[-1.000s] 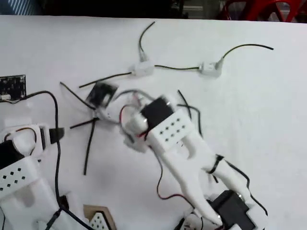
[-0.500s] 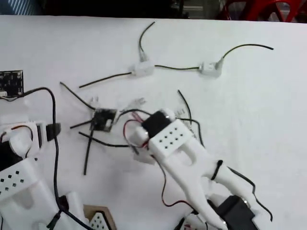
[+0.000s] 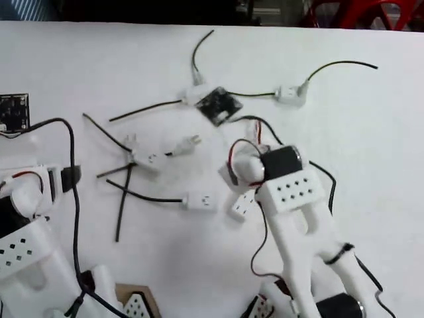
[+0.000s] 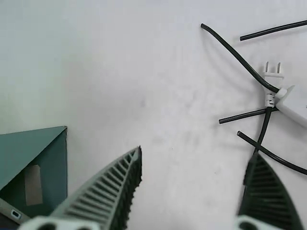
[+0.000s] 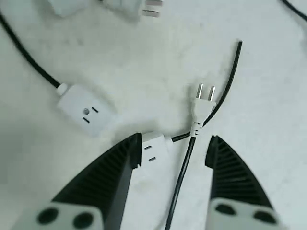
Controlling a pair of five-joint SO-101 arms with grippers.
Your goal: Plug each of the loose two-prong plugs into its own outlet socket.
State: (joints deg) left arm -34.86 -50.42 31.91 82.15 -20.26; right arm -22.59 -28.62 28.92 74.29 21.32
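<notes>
1. Since a second ago the right arm point(image 3: 291, 192) has swung from mid-table toward the right side, uncovering a corded socket point(image 3: 199, 201).
2. Right claw point(image 5: 175, 143): fingers apart, clamping nothing. A white socket block point(image 5: 154, 149) lies just beside one finger; the cord of a loose plug point(image 5: 205, 93) runs between the two.
3. Left claw point(image 4: 195, 155): apart, empty, near a second plug point(image 4: 272, 72) on the table point(image 4: 120, 72).

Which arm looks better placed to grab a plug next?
The right, probably: its open end effector hangs over a loose plug beside a socket; the left end effector sits farther from them.
</notes>
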